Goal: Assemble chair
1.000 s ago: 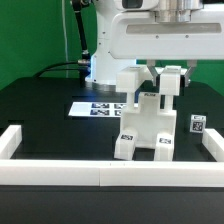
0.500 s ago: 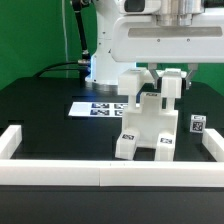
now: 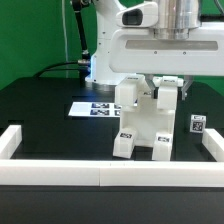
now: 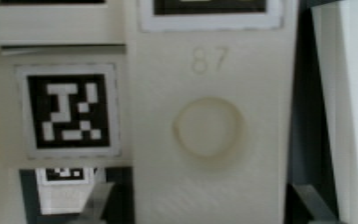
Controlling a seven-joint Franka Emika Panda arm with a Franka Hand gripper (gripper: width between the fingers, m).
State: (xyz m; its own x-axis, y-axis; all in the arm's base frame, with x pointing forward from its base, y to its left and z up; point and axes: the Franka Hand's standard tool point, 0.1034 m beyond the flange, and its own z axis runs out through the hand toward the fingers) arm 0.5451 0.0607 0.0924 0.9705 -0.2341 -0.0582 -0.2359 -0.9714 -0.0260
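Observation:
The partly built white chair (image 3: 140, 128) stands upright on the black table, right of centre in the exterior view, with tags on its two front feet. My gripper (image 3: 162, 84) hangs over its upper right side, shut on a white upper part of the chair (image 3: 167, 100). A second white upright (image 3: 127, 94) rises on the exterior view's left of it. In the wrist view this white part (image 4: 202, 120) fills the picture, with an oval dimple and a tag (image 4: 69, 105). Dark fingers (image 4: 311, 200) flank it, so my gripper (image 4: 211, 205) clamps it.
A small loose tagged white block (image 3: 198, 125) sits on the exterior view's right of the chair. The marker board (image 3: 92, 108) lies behind the chair near the robot base. White border rails run along the front (image 3: 100, 176), left (image 3: 10, 140) and right (image 3: 212, 146).
The hand has come lower and slightly toward the exterior view's left, and the chair's upper parts sit lower with it. The chair's feet have shifted slightly to the exterior view's left.

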